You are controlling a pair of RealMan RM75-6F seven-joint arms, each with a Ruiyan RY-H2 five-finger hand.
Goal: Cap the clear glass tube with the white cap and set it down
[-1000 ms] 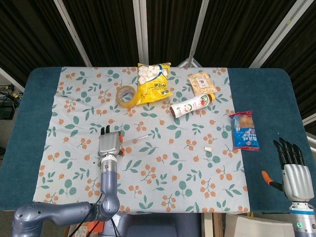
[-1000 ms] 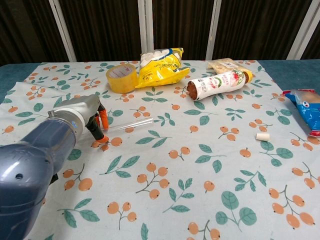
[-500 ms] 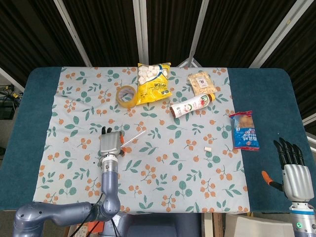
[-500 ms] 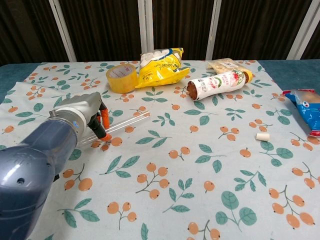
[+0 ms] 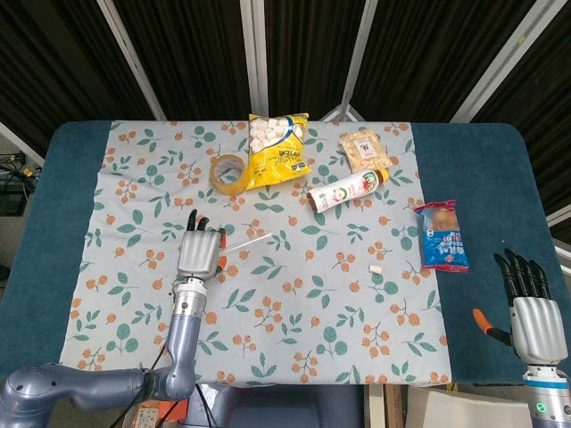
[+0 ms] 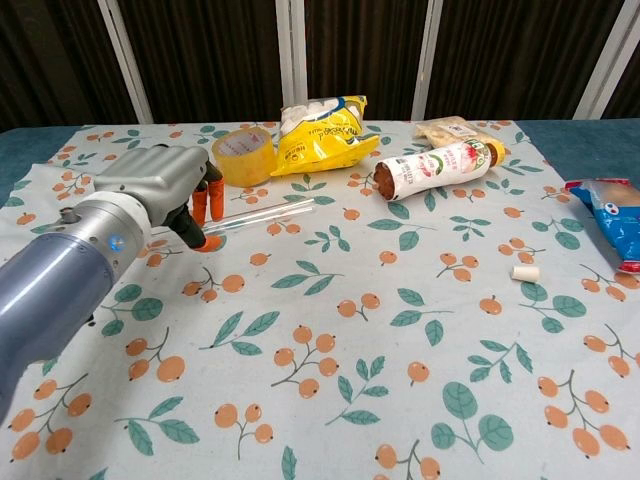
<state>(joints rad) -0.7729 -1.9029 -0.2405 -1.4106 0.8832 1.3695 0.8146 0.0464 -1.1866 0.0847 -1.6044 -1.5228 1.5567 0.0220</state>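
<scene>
Left hand point(image 6: 160, 190) fingers clamped on glass tube point(image 6: 262, 214), lifted above the surface point(image 6: 330, 330). White cap point(image 6: 525, 272) lies well apart, near snack packet point(image 6: 605, 220). Right hand point(image 5: 533, 314) fingers apart, holding nothing.

A staged test room: black curtains point(image 5: 196, 53) behind a floral-clothed table point(image 5: 294, 303).

Left hand point(image 6: 165, 190) is holding the tube point(image 6: 262, 214) off the table; right hand point(image 5: 530, 308) is held level, fingers straight.
</scene>
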